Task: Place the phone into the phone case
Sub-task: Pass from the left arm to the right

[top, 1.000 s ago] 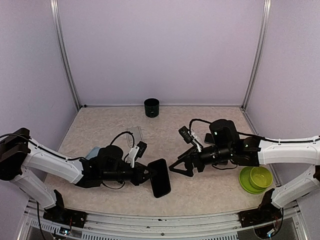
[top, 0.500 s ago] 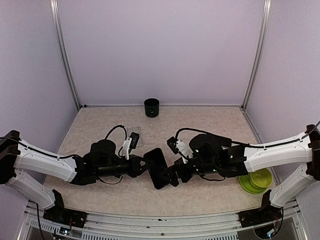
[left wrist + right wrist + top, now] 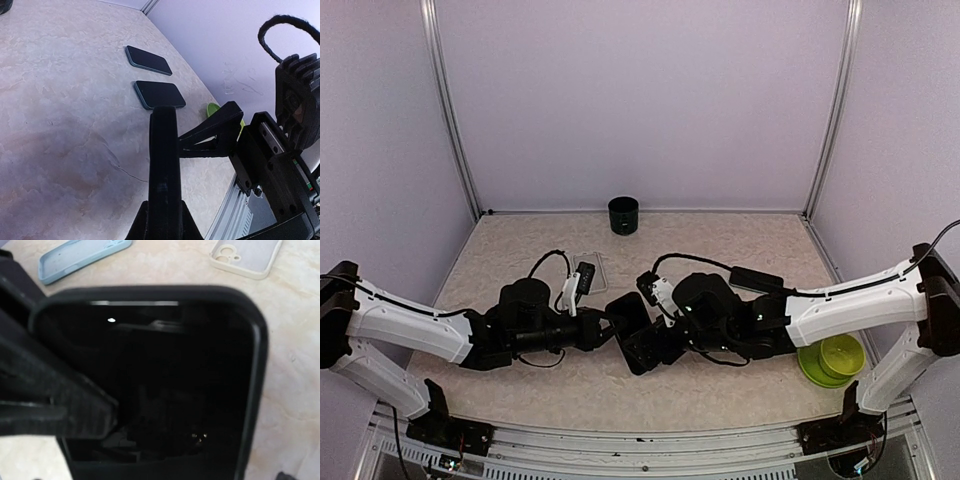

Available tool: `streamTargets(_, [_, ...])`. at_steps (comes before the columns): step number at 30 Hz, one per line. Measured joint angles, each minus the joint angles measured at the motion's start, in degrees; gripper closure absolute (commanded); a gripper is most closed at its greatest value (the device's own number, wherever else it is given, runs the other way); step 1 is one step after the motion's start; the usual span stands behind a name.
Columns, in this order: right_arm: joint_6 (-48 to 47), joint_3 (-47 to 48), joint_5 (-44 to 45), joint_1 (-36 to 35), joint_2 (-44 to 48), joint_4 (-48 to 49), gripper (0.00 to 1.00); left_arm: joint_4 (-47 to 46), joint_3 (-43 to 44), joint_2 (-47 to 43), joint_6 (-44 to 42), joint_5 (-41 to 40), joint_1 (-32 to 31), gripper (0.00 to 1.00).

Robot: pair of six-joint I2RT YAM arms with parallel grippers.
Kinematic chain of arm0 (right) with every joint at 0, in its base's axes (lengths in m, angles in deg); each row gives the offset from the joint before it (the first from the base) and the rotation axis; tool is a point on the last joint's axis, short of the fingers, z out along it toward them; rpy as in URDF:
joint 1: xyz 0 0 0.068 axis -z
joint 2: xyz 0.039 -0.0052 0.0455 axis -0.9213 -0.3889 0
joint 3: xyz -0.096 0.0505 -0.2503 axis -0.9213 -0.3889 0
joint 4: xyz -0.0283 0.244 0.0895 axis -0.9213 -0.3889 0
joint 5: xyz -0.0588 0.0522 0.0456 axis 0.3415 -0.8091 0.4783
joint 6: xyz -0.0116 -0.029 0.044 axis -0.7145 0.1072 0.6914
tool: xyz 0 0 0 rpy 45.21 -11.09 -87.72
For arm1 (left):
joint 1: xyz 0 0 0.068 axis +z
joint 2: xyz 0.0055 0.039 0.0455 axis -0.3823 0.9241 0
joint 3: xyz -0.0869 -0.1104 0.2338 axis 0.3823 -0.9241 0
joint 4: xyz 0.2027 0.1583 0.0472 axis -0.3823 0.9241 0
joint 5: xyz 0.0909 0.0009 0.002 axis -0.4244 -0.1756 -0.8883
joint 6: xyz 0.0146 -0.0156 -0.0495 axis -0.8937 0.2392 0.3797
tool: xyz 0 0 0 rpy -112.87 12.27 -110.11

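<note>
Clamping the phone (image 3: 638,335) by one long side, my left pincer (image 3: 603,330) holds it clear of the table (image 3: 720,240), about midway between my two arms. My right pincer (image 3: 653,347) is spread wide and sits right at the phone's other side. Whether its fingers actually touch the phone I cannot tell.

From overhead the phone is only a dark slab tilted between the two wrists. My left wrist camera shows it edge-on: a thin black bar rising from between my closed fingers, with one finger of the right pincer slanting in beside it. Beyond it that view shows two other phones (image 3: 160,94) lying flat and face up on the table, one behind the other, and a sliver of the green bowl (image 3: 212,107).

My right wrist camera shows the opposite – the phone's broad dark face filling nearly the whole frame (a finger of my left pincer crosses its left edge). Only here do the cases show clearly: a blue case (image 3: 82,257) and a cream case (image 3: 247,257), both lying open-side up on the table behind the phone.
</note>
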Motion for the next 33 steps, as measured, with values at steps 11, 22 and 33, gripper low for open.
streamTargets(11, [0.0, 1.2, 0.5, -0.5, -2.3, 1.0, 0.0, -1.4, -0.1, 0.0, 1.1, 0.0, 0.0, 1.0])
streamTargets(22, [0.0, 3.1, 2.6, -0.8, -4.4, 0.9, 0.21, -1.8, -0.5, 0.0, 2.1, -0.1, 0.0, 1.0])
streamTargets(33, [0.0, 4.9, 3.9, -1.3, -5.5, -1.1, 0.18, -2.1, -1.1, 0.0, 2.3, -0.8, 0.2, 1.0])
